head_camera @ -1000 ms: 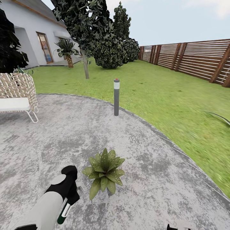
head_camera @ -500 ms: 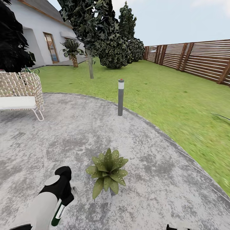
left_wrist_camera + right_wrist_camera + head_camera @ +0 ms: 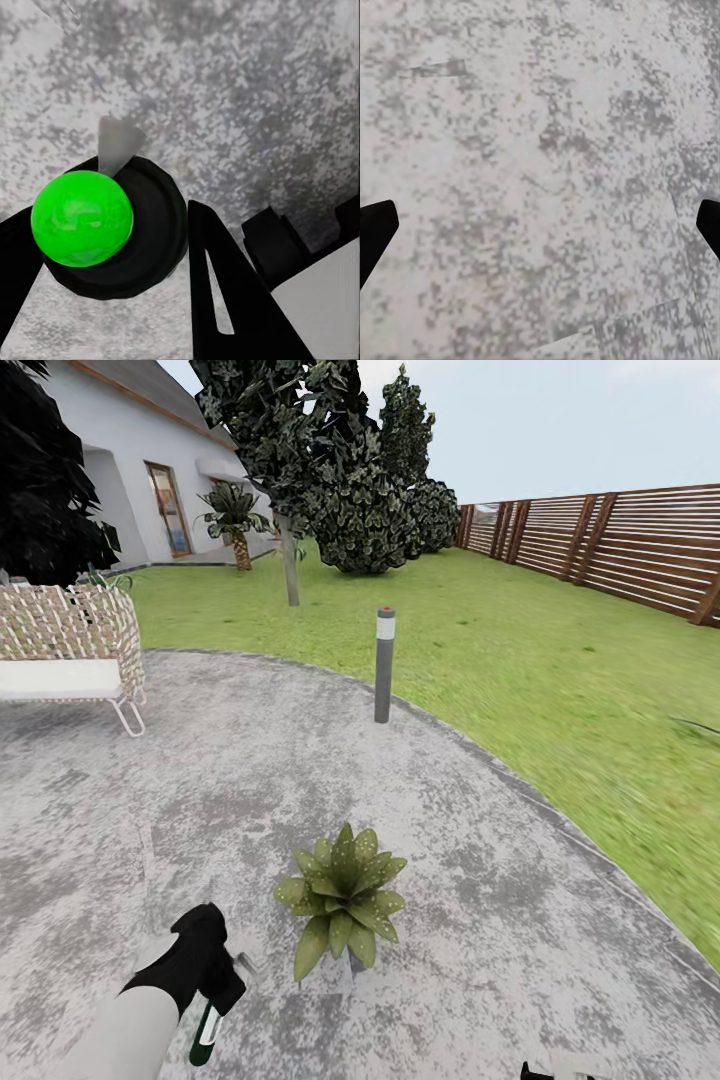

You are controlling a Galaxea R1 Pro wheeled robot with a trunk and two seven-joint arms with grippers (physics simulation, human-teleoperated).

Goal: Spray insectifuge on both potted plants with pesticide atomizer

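Rosette potted plant (image 3: 342,900) sat on the grey mottled patio (image 3: 480,920), pointed green leaves speckled pale, pot hidden. I had my left gripper (image 3: 112,247) clamped on the pesticide atomizer (image 3: 105,229), dark round body with bright green cap, held just beside the plant. My right gripper (image 3: 540,225) had its fingers spread wide above bare patio.

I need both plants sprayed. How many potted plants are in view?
1: the potted plant sits on the grey patio, beside the left gripper. A second may lie outside the views.
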